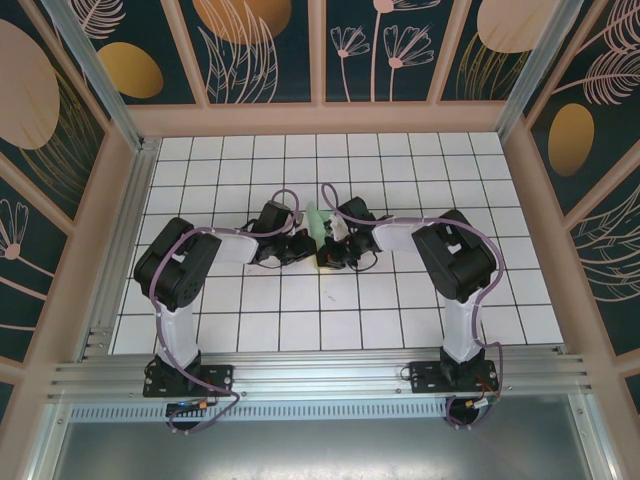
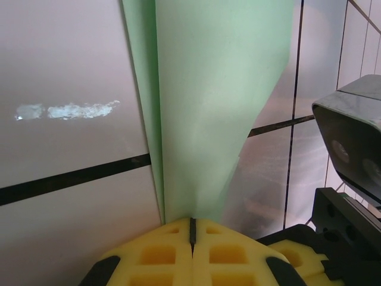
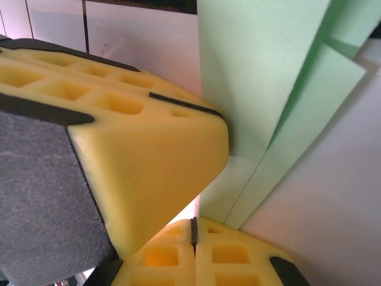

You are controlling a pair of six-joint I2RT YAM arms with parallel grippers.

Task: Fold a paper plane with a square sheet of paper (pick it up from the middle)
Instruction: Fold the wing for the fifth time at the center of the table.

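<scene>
The square sheet of paper is pale mint green and folded into a narrow, layered strip between the two grippers at the table's middle. In the left wrist view the paper rises straight from the tips of my left gripper, whose yellow foam fingers are pressed together on its lower end. My right gripper is shut on the paper, which runs down into its fingertips. The left gripper's fingers lie close across that view, tip against the paper. From above, the left gripper and right gripper nearly touch.
The white grid table is boxed in by wooden-framed walls, with an aluminium rail along the near edge. The right arm's grey camera housing sits close on the right in the left wrist view. A pale scuff marks one tile.
</scene>
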